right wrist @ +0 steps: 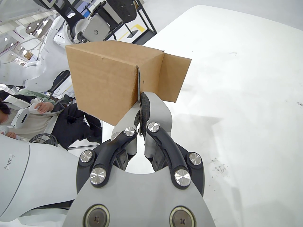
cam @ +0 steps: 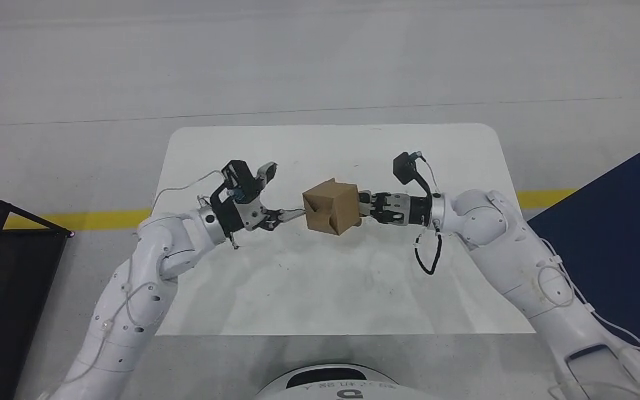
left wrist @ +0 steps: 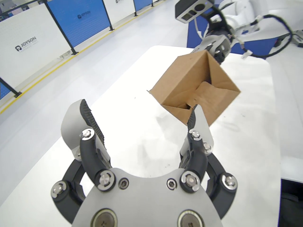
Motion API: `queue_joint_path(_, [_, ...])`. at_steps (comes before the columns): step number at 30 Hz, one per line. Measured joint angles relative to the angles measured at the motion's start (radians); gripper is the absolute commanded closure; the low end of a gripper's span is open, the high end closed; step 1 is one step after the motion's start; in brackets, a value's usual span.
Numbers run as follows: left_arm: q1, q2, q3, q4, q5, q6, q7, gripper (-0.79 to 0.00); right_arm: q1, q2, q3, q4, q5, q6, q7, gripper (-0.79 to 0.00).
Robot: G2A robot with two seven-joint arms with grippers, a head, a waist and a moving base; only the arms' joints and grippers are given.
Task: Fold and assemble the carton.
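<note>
A small brown carton [cam: 331,207] hangs tilted above the middle of the white table [cam: 300,300]. My right gripper [right wrist: 142,100] is shut on a thin cardboard edge at one corner of the carton [right wrist: 104,81], holding it up from the right. From the left wrist view the carton [left wrist: 189,83] shows its open end, with inner flaps partly folded in. My left gripper [left wrist: 139,112] stands open just left of it, one fingertip [left wrist: 195,116] touching the lower rim of the opening. In the top view the left gripper [cam: 285,212] and right gripper [cam: 362,203] flank the carton.
The table [right wrist: 236,72] carries nothing else besides a few dark specks. A blue partition [cam: 610,220] stands to the right of the table, and a black frame [cam: 20,250] to the left. A yellow floor line [cam: 80,218] runs under the table.
</note>
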Motion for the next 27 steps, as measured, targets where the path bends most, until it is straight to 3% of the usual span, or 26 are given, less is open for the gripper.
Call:
queue_joint_path(5, [0.005,0.007,-0.013,0.025,-0.013,-0.110,0.051,-0.785,0.005,-0.001,-0.002,0.008,0.012,-0.010,0.002,0.000])
queue_joint_path(13, [-0.026,-0.005,0.067,0.043,-0.011,-0.081,0.012,-0.785,0.007,-0.001,-0.005,0.008,0.006,-0.010,-0.002,0.000])
queue_joint_path(24, [-0.098,-0.025,0.158,0.082,-0.061,-0.007,-0.056,-0.576,-0.002,0.002,0.003,0.002,0.000,-0.017,-0.008,0.000])
queue_joint_path(27, [-0.103,-0.027,0.162,0.086,-0.067,-0.002,-0.059,-0.563,-0.004,0.003,0.005,0.002,0.002,-0.018,-0.008,0.000])
